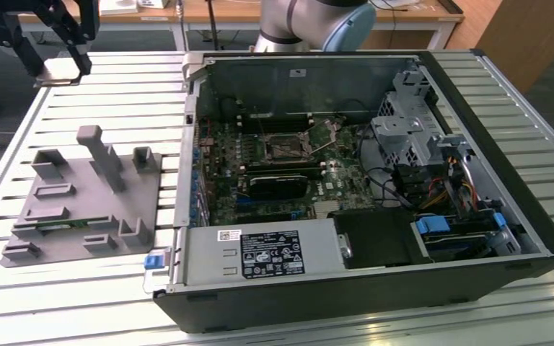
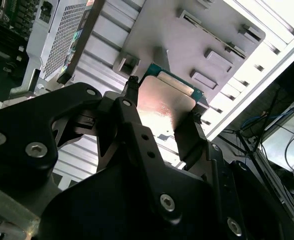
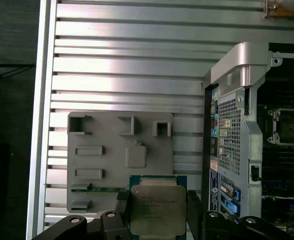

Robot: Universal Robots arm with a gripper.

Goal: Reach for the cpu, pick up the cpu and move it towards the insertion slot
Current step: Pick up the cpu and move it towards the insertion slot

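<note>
The cpu (image 3: 154,210) has a pale silvery top with a green rim, clamped in the black tool (image 3: 157,212); beyond it the plastic holder (image 3: 119,160) is plain matt grey; the surface (image 3: 137,55) is ribbed silver metal; the computer case (image 1: 508,180) is black outside, grey inside.

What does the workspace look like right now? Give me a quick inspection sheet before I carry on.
Surface: slatted metal table, pale and ribbed.
Job's things: cpu held off the table, silvery top showing in both wrist views; insertion slot on the motherboard inside the open computer case, nothing in it.
Clutter: grey plastic holder on the table at the exterior view's left, with a thin green memory stick in one of its grooves.
Grippers: gripper shut on the cpu's edges, raised above the table near the holder.
Cables: coloured wire bundles inside the case.
Surroundings: wooden desks behind the table.
</note>
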